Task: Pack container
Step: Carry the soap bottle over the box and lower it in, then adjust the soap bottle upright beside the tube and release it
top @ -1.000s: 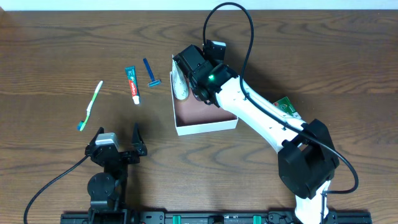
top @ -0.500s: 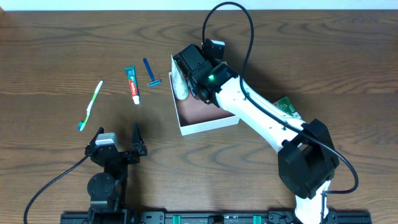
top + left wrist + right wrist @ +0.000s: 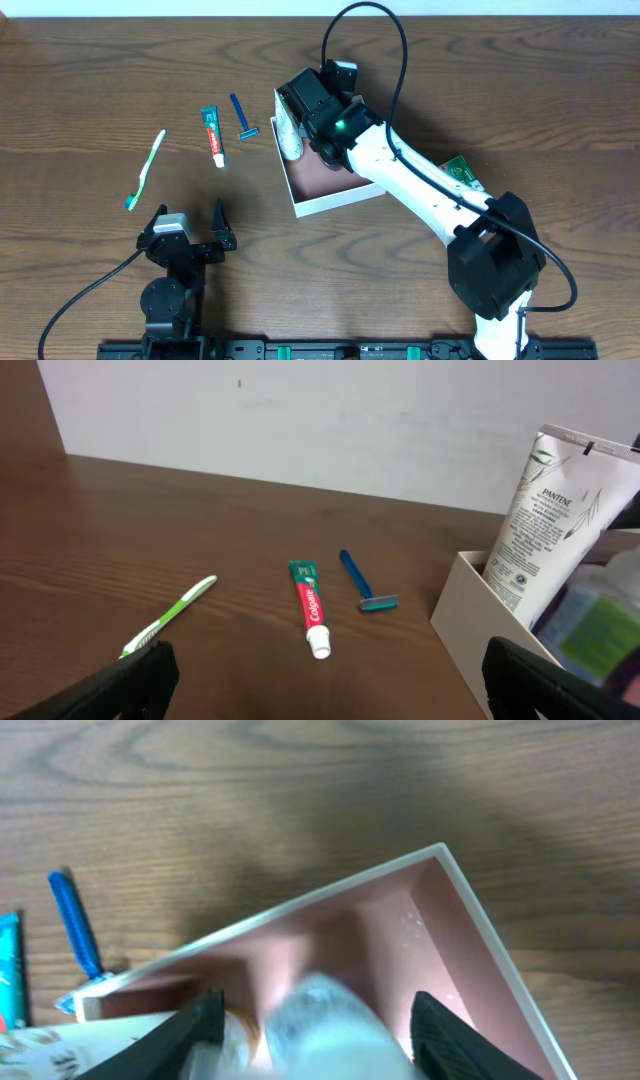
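**Right hand above the box, left hand open and apart**

The box (image 3: 335, 203), made of white cardboard with a reddish-brown inside and an open top, is set on the worktop (image 3: 90, 60) a little right of the middle. It is turned slightly askew to the worktop edge. A white tube (image 3: 560, 530) is seen inside it, standing tilted along the left wall with its crimped end up.

The right hand (image 3: 322, 1032) is found at the top of the box, just beside this tube. Its fingers (image 3: 195, 1025) are spread on both sides of a pale, blurred bottle (image 3: 330, 1015). It cannot be told whether the fingers press on the bottle, because the right wrist view is out of focus there. In the left wrist view the same bottle is shown as clear with a green label, behind the tube.

The left hand (image 3: 190, 222) is held near the front edge of the worktop, well apart from the box. Its fingers are wide open and nothing is between them.

Three things are laid on the wood to the left of the box. A blue razor (image 3: 241, 118) is nearest to it, a tube of toothpaste (image 3: 213, 135) is just beside the razor, and a green and white toothbrush (image 3: 146, 170) is farther left. On the right of the box a green packet (image 3: 460, 172) is partly covered by the right arm.
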Robot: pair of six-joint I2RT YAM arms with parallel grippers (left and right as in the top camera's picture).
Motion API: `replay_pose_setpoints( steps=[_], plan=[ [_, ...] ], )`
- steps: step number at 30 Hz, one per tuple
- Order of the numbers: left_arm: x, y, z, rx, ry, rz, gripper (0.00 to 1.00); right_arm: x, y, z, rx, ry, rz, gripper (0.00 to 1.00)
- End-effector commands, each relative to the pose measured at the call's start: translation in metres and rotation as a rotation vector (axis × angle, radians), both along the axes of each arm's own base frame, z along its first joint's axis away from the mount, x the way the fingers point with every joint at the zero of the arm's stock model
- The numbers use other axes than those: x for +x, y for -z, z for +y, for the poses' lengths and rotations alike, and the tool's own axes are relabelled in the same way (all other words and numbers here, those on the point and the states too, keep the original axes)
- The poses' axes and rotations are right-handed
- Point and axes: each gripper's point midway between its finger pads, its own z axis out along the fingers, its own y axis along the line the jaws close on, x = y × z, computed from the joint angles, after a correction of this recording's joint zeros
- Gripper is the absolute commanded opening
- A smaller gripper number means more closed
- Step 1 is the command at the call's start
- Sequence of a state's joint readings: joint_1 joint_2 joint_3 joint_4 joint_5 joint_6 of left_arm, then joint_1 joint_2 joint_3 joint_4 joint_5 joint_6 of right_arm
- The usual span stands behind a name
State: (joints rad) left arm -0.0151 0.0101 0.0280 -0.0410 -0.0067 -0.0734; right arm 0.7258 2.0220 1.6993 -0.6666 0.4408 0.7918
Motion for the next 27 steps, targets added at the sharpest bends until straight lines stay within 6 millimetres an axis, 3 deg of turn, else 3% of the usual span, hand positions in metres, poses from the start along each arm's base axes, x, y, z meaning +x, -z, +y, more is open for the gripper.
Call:
replay_pose_setpoints(
  steps=[1, 12, 16, 20, 27],
  plan=[
    [-0.001, 0.018, 0.003, 0.015, -0.013, 0.048, 0.98, 0.0, -0.009, 0.005, 0.002, -0.017, -0.02, 0.61],
    [-0.001, 0.018, 0.003, 0.015, -0.013, 0.048, 0.98, 0.004, -0.013, 0.01, 0.002, -0.053, -0.041, 0.63],
    [-0.001, 0.018, 0.003, 0.015, -0.013, 0.048, 0.98, 0.012, -0.032, 0.019, 0.007, -0.106, -0.092, 0.67],
    [-0.001, 0.018, 0.003, 0.015, -0.013, 0.048, 0.98, 0.013, -0.064, 0.028, 0.027, -0.155, -0.107, 0.68],
    [-0.001, 0.018, 0.003, 0.015, -0.013, 0.048, 0.98, 0.006, -0.1, 0.021, 0.052, -0.176, -0.059, 0.68]
  ],
)
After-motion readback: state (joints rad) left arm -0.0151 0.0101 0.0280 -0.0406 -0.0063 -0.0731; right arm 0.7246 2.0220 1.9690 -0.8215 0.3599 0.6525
